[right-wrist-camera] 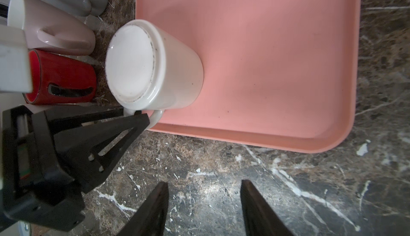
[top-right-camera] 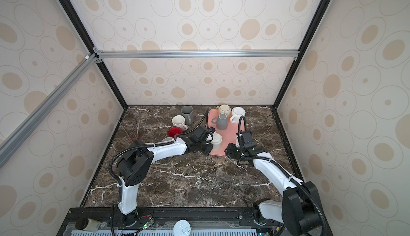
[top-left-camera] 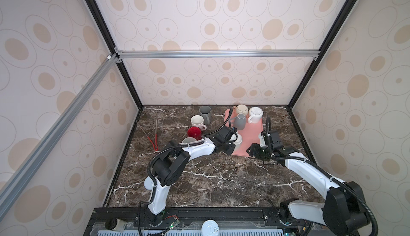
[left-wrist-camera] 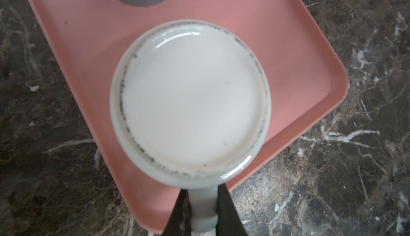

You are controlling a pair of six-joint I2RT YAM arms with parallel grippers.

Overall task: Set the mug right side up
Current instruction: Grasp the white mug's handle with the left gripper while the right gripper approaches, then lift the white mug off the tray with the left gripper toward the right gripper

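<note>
As the mug [left-wrist-camera: 190, 99] sits inverted, the left hand [left-wrist-camera: 202, 190] clamps its handle [left-wrist-camera: 203, 212].

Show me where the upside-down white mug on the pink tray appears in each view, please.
Top view: white mug by the tray's front left edge, partly behind the left arm.
Top view: mug at the same tray edge, near the picture's centre.
Left wrist: mug fills the middle, base towards the camera.
Right wrist: mug beside the red mug.
Shared landmark: the pink tray.
</note>
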